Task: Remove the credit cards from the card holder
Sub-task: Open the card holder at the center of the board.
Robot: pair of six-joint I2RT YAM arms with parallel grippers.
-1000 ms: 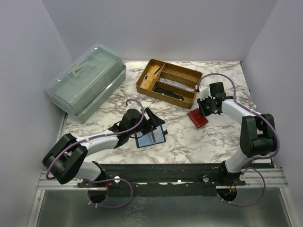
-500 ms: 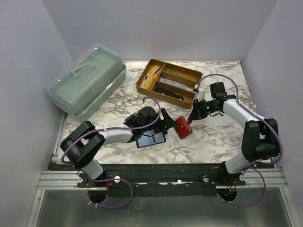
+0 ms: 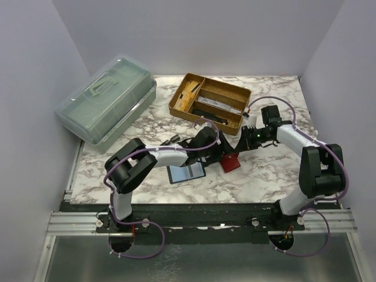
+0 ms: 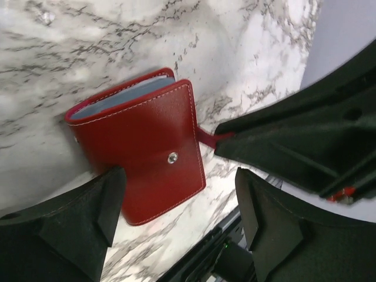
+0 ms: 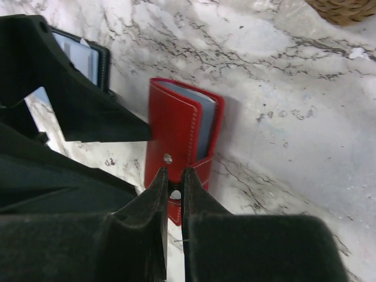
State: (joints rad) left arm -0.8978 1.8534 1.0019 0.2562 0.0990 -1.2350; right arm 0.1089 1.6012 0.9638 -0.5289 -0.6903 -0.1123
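Red leather on the move: within the last second my right jaws (image 5: 174, 176) have drawn the card holder (image 3: 230, 163) from the right side of the table (image 3: 264, 176) toward its centre, and my left arm has swung off the dark wallet (image 3: 187, 171) to meet it. My right jaws are pinched together on the holder's strap tab (image 4: 205, 138). My left jaws (image 4: 179, 200) stand wide apart, straddling the holder with no contact I can make out. Both arms are now on the job, yet the credit cards (image 4: 117, 100) all sit inside, so I judge extraction not yet begun. Stud face up, the holder's long axis runs straight out from my right jaws, strap end nearest them, with blue-grey card edges showing along one long side
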